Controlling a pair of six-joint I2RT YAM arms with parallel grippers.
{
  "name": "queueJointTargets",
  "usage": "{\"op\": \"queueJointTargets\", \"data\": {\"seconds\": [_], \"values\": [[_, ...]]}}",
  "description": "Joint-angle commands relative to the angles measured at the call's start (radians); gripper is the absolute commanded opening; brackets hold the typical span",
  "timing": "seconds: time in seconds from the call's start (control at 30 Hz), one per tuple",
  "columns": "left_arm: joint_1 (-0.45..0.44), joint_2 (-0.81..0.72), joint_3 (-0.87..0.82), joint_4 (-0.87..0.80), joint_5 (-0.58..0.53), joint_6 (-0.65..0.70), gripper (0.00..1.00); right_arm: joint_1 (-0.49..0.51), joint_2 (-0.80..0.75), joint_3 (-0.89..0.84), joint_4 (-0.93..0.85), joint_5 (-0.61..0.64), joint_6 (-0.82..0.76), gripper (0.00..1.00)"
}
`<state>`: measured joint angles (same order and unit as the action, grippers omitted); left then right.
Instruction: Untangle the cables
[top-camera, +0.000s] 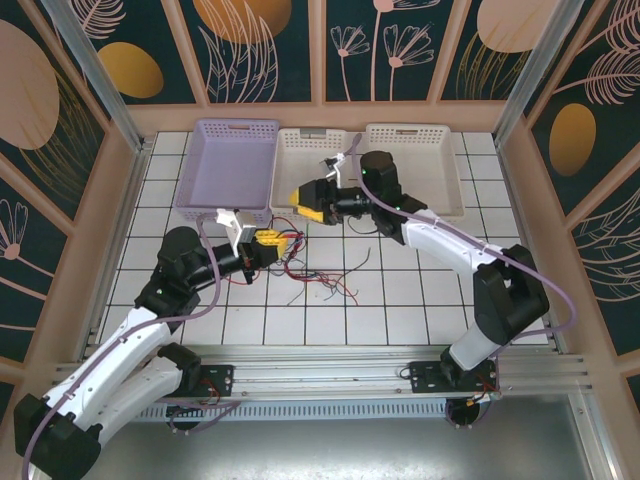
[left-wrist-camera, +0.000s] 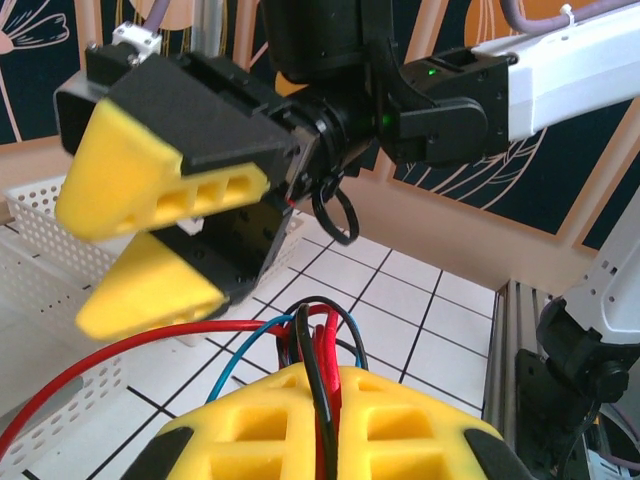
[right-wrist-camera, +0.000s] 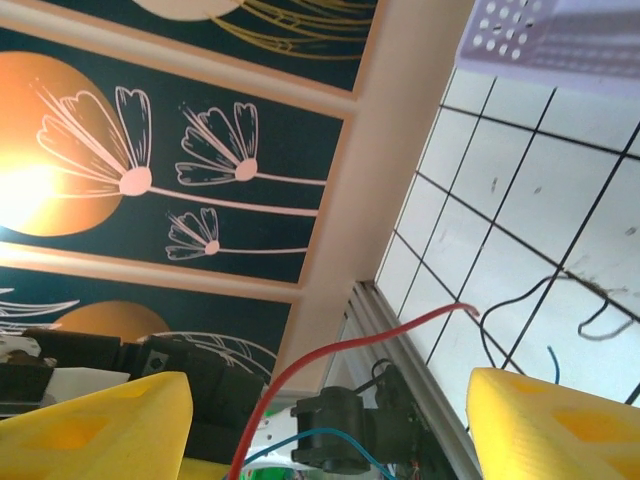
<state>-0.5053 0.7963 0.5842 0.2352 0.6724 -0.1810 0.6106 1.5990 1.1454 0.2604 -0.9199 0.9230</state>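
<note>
Cables (top-camera: 318, 283): loose red, black and blue tangle on the tiled surface (top-camera: 420, 300), front-centre, running up into the left tool (top-camera: 268, 240). Left tool is pressed together, pinching a bunch of red, black and blue strands between its yellow pads. Right tool (top-camera: 303, 200) hangs just beyond it, near the lilac basket (top-camera: 225, 165), fingers spread. From its wrist view, a red strand arcs across the gap.

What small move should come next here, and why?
Probably ease the right gripper forward so the red cable, seen ahead between its open jaws, enters them; the left gripper is shut on the cables, anchoring them for a pull.
</note>
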Motion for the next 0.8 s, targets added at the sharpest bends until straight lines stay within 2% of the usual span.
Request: {"op": "queueJointTargets", "data": {"seconds": [0.0,0.1,0.27,0.53,0.77], "values": [[-0.007,0.004,0.033,0.034,0.021,0.025,0.0,0.027,0.019,0.036,0.072,-0.042,-0.01,0.72],[-0.009,0.012,0.032,0.038,0.024,0.025,0.0,0.042,0.034,0.036,0.093,-0.043,-0.003,0.7],[-0.011,0.021,0.032,0.043,0.027,0.025,0.0,0.053,0.057,0.033,0.156,-0.059,0.037,0.6],[-0.035,0.038,0.03,0.044,0.012,0.033,0.0,0.084,0.07,0.03,0.219,-0.077,0.075,0.59],[-0.035,0.032,0.036,0.038,0.003,0.043,0.0,0.09,0.061,0.009,0.238,-0.088,0.082,0.39]]}}
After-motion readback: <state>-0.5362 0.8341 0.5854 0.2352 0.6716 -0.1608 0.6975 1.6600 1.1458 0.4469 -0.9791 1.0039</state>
